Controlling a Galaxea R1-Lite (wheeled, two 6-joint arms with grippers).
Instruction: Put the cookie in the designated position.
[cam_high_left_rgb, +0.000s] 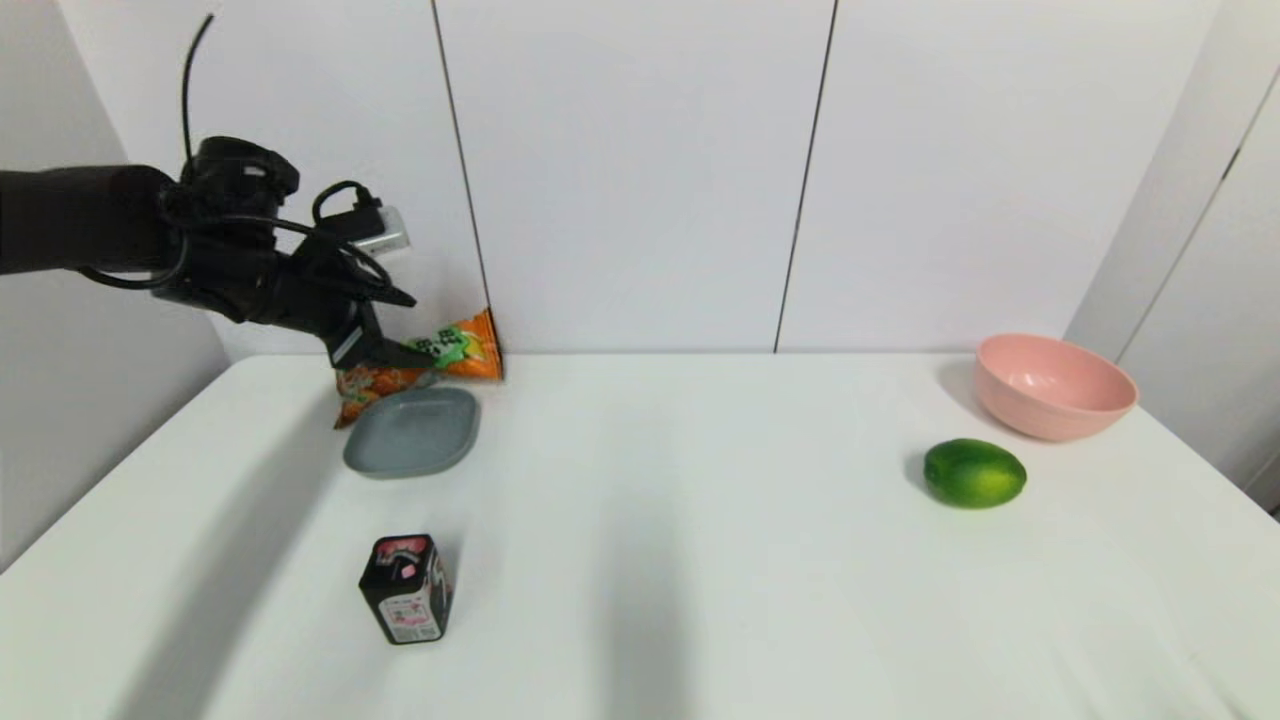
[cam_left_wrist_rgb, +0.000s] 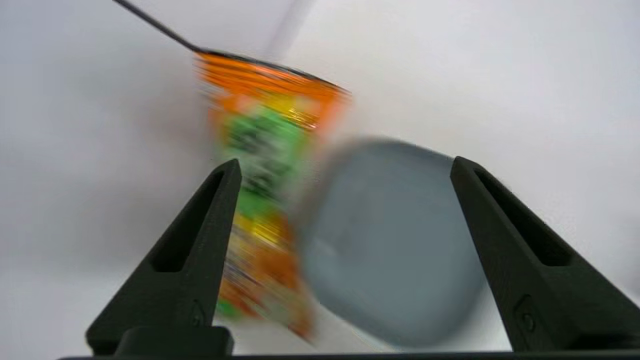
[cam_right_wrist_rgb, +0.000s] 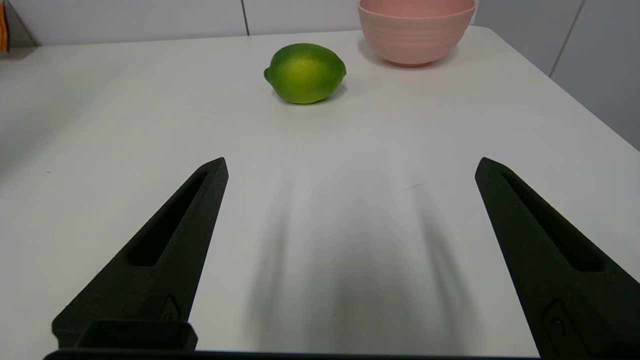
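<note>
The left gripper (cam_left_wrist_rgb: 345, 165) is hovering with its fingers (cam_left_wrist_rgb: 200, 250) spread wide and grasping nothing, above the orange cookie bag (cam_high_left_rgb: 425, 365) and grey plate (cam_high_left_rgb: 412, 432) at the table's (cam_high_left_rgb: 700, 550) far left. The bag is lying just behind the plate, against the wall, seemingly overlapping the rim. The right gripper (cam_right_wrist_rgb: 350, 165) is idling, released, near the lime (cam_right_wrist_rgb: 305, 72) and pink bowl (cam_right_wrist_rgb: 415, 30).

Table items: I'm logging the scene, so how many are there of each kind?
Snack bag: 1
Plate: 1
Carton: 1
Lime: 1
Bowl: 1
Total: 5
</note>
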